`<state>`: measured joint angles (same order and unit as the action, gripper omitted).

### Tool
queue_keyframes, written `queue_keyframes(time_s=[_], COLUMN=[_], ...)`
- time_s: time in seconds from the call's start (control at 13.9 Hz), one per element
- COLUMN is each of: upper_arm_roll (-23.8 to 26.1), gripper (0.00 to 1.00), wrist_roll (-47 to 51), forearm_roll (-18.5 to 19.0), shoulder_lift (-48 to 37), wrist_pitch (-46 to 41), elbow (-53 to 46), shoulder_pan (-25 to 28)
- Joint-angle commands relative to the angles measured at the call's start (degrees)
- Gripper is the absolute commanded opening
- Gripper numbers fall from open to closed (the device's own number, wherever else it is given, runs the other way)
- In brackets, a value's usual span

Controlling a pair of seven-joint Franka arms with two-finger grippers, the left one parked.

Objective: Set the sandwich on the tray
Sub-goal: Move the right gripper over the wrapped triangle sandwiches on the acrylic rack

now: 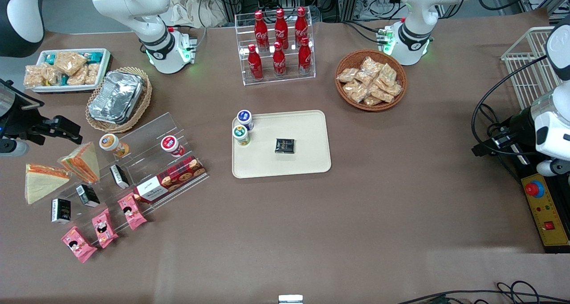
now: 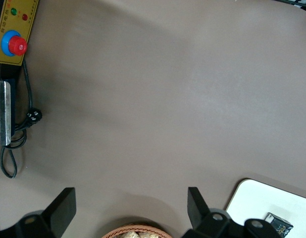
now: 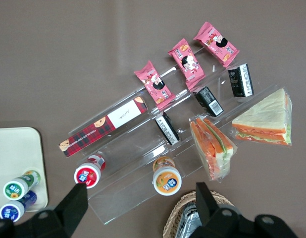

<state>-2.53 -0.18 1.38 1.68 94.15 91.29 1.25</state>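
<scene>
Right now your gripper (image 3: 138,208) hangs spread and empty above the clear stand (image 1: 147,161). Your sandwich (image 1: 82,161) leans at that stand's edge, well apart from the tray (image 1: 307,157), bare tablecloth (image 1: 285,233) between.

Brown table (image 2: 158,94) fills most of view. Cream tray (image 2: 252,196) corner near wicker basket (image 2: 135,232) rim, small dark packet (image 2: 278,224) on it. Yellow control box (image 2: 17,20) with red button (image 2: 17,46), well apart from tray; black cable (image 2: 17,134) just beside box.
</scene>
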Motion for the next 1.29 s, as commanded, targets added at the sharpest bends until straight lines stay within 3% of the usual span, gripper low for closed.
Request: queue_keyframes(time_s=[0.0, 0.5, 0.86, 1.22], upper_arm_roll=[-0.02, -0.37, -0.63, -1.94], gripper=[0.97, 0.97, 0.97, 0.97], wrist_roll=[0.53, -4.11, -19.13, -40.65], forearm_roll=[0.82, 0.29, -0.59, -1.64], shoulder_lift=[0.17, 0.7, 0.43, 1.04], wrist_pitch=[-0.1, -1.33, -2.39, -2.65], elbow=[-0.06, -0.23, -0.32, -0.41], shoulder_pan=[0.16, -0.46, -5.1, -9.42])
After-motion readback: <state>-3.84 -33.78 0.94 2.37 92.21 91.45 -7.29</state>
